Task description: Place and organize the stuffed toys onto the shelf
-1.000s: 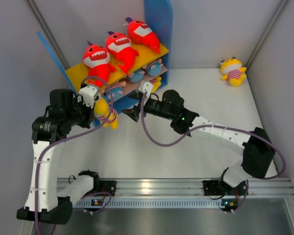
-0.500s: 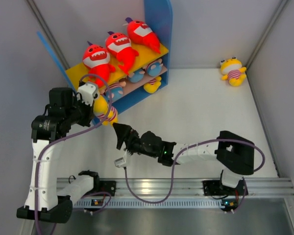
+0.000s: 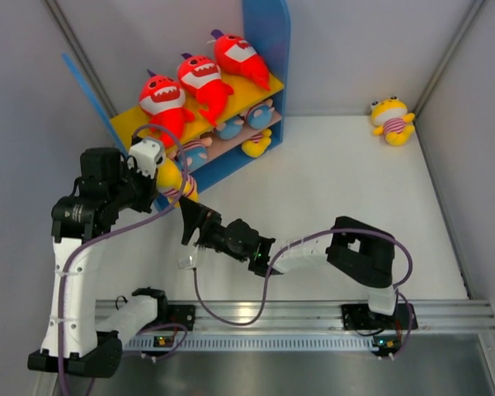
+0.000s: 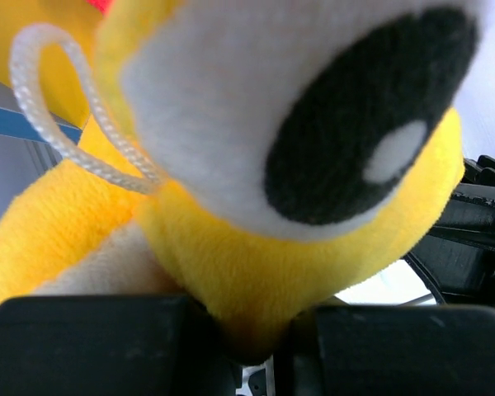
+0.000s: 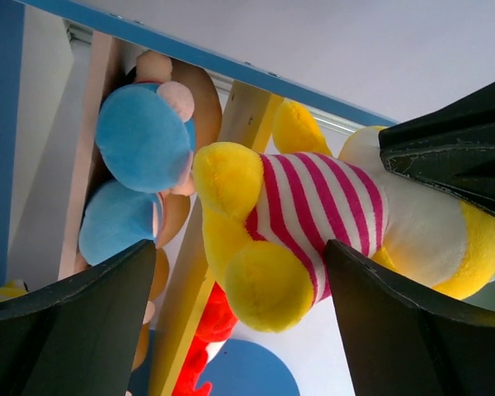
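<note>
Left gripper (image 3: 161,175) held yellow plush doll in pink-striped shirt (image 3: 178,190) beside blue-sided three-tier shelf (image 3: 269,41); right gripper (image 3: 192,223) gaped wide, empty, stretched well above white surface (image 3: 338,190); grey walls (image 3: 371,41) around

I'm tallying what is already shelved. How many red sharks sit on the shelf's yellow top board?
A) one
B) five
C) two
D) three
D: three red sharks lie side by side in a row on the yellow top board.
</note>
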{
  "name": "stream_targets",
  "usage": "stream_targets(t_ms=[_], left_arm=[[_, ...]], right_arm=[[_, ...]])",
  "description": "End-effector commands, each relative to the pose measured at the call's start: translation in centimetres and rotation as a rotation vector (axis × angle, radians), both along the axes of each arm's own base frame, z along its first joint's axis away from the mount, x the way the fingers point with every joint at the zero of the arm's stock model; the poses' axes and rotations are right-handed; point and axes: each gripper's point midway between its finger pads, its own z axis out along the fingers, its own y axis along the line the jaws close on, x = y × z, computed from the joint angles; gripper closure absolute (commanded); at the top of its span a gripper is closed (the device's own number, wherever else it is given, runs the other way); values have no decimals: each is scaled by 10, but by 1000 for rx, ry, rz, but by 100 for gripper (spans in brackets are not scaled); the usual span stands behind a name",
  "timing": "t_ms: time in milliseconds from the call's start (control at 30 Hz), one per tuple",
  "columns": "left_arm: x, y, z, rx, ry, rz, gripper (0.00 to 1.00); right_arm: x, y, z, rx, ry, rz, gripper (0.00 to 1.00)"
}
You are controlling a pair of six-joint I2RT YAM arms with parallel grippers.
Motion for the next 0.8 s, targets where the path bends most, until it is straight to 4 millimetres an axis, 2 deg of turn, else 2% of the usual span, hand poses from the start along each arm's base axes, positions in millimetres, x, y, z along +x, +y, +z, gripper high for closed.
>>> stream_targets(t_ms=[0,33,100,133,167,267,333,367,500,533,600,633,667,733,767], left_arm=[[2,-3,18,-13,-78,-22,100],[2,-2,18,-7,-79,-20,100],[1,0,19,8,-88,-17,100],[0,1,19,9,-92,-18,100],[-1,1,20,10,-93,-18,100],[-1,0,19,7,-90,-20,100],[-1,-1,21,-2,-93,-23,100],[-1,-2,21,-3,-93,-25,100],[-3,-2,20,2,-95,-34,100],[-3,-1,18,6,-91,-33,100],[-4,0,17,15,-92,-32,72],[-4,1,15,19,-89,-29,61],[-4,2,15,26,-93,-33,41],[-5,2,16,28,-96,-31,21],[-5,3,18,32,-103,-30,6]], right_arm=[[6,-2,55,46,-216,-49,17],[7,-3,60,56,-221,-52,18],[12,-3,70,81,-227,-65,30],[13,-3,73,90,-229,-65,40],[13,-3,76,101,-237,-60,57],[14,-4,90,137,-244,-61,79],[14,-6,96,146,-241,-68,88],[14,-7,97,147,-238,-73,100],[10,-24,103,166,-187,-84,100],[10,-26,98,164,-148,-81,100],[4,-39,103,181,-92,-78,100],[0,-42,102,181,-57,-72,100],[-7,-48,105,196,17,-52,100],[-16,-53,87,173,153,-24,100],[-28,-58,77,105,224,6,100]])
